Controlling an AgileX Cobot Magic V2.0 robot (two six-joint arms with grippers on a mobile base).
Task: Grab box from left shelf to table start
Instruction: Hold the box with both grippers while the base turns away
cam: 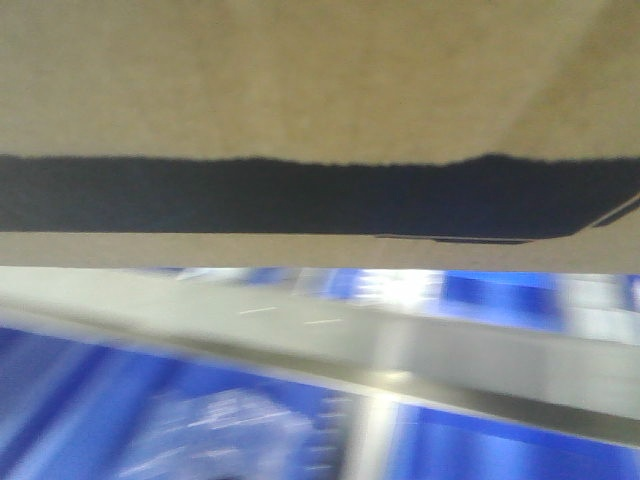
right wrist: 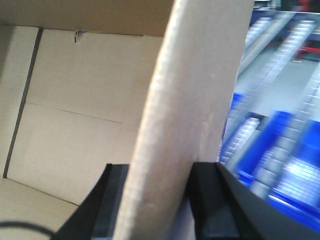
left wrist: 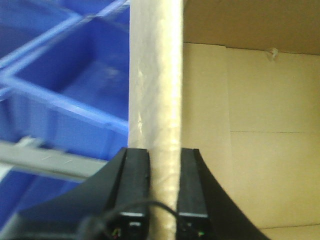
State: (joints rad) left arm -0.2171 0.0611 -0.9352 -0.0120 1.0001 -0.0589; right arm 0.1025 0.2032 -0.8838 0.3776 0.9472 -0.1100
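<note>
So the box (cam: 300, 80) is gripped from both sides here. In the left wrist view, one of its upright cardboard walls (left wrist: 155, 75) is pinched by the left gripper (left wrist: 164, 155), with one black finger pressed flat against each face and the jaws closed down to just the thickness of the wall. Same deal on the other side: the right gripper (right wrist: 157, 175) is clamped over the opposite wall, which is seen tilted a bit in that view. The open, bare inside of the carton can be made out past both walls. In the front view, the upper half is filled by the brown side of the box, and a black band (cam: 300, 195) is printed across it; any lettering is too smeared to be read. Below the box, a steel rail (cam: 480, 360) of the left shelf is seen running at a slant, with blue bins (cam: 480, 445) under and behind it, all badly blurred. Pale roller tracks (right wrist: 280, 35) are visible off to the right of the carton. Whether the box's underside is touching the shelf can't be told.
</note>
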